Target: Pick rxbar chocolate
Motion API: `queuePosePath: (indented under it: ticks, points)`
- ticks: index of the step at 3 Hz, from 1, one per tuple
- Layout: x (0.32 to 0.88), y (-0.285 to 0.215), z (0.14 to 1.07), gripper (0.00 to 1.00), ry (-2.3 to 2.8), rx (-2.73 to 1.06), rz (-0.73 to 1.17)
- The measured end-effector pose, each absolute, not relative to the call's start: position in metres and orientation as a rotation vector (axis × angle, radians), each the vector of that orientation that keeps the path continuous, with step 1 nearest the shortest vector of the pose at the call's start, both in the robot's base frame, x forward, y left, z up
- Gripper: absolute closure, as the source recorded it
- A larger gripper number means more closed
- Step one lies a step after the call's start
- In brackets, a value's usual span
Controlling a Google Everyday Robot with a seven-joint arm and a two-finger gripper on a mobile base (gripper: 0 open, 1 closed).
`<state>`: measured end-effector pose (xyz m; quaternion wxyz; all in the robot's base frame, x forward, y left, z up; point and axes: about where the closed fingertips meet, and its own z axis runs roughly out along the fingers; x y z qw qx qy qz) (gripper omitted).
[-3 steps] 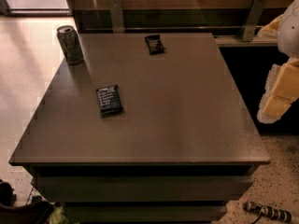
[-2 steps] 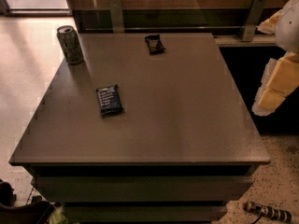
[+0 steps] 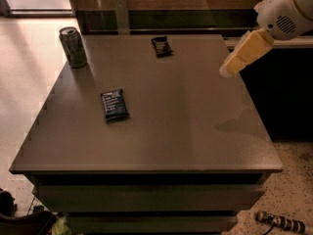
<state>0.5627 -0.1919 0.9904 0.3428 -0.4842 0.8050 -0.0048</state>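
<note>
Two bars lie flat on the worktop (image 3: 186,126): the rxbar chocolate (image 3: 162,46) at upper centre, a dark blue bar (image 3: 114,105) left of centre. The gripper (image 3: 231,67) hangs upper right, probably staged for approach; it is spread open

Large square dark grey table (image 3: 195,146), flat top, with recessed tiers below its front edge. Tall dark metal drink can (image 3: 73,47) stands upright at the far-left corner. Dark blue rectangular bar wrapper (image 3: 115,104) with white text lines lies flat on the left half, well apart from the can. Pale speckled floor (image 3: 19,102) at left. Pale gripper (image 3: 230,68) hangs over the table's far-right edge.
</note>
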Motion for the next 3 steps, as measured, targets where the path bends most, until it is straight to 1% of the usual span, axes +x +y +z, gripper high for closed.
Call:
queuePosePath:
  ticks: [1, 2, 3]
  points:
    - [0.610, -0.159, 0.975, 0.00, 2.036, -1.011, 0.141]
    - [0.645, -0.141, 0.979, 0.00, 1.981, -0.848, 0.184]
    - [0.658, -0.141, 0.999, 0.00, 1.914, -0.790, 0.158]
